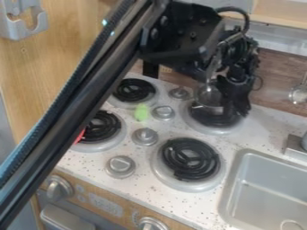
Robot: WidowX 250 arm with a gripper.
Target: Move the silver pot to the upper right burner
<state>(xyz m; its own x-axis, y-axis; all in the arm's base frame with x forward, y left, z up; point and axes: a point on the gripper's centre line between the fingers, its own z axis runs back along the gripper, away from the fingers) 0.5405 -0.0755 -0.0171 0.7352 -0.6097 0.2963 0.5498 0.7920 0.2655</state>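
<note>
Over the far right side of the stove hangs the gripper [233,93], its black parts merging with the dark burner coils behind. Directly left of it and against it is the small silver pot [208,96], partly covered by the black gripper parts. The pot is at the left part of the upper right burner [219,129]; whether its base touches the coil is hard to tell.
Nearer the front is the lower right burner [190,159], with two left burners partly behind the arm. A green object [141,112] lies between knobs. The sink [264,179] is at the lower right, and a wooden wall [278,76] stands behind.
</note>
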